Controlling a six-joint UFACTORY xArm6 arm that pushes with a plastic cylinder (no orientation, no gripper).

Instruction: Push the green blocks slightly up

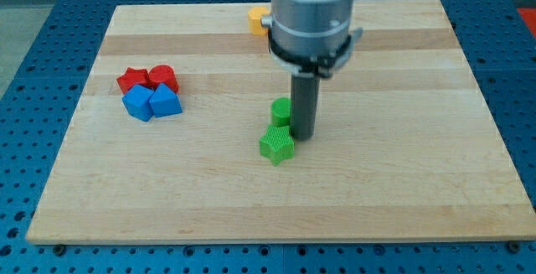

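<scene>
A green star-shaped block [276, 145] lies near the board's middle. A second green block [280, 111], shape unclear, sits just above it and is partly hidden by the rod. My tip [301, 135] rests on the board right beside both green blocks, on their right, touching or nearly touching the star's upper right edge.
Two red blocks [148, 79] and two blue blocks [152, 102] cluster at the view's left. A yellow-orange block [257, 18] sits at the board's top edge, partly hidden by the arm. The wooden board [402, 182] lies on a blue perforated table.
</scene>
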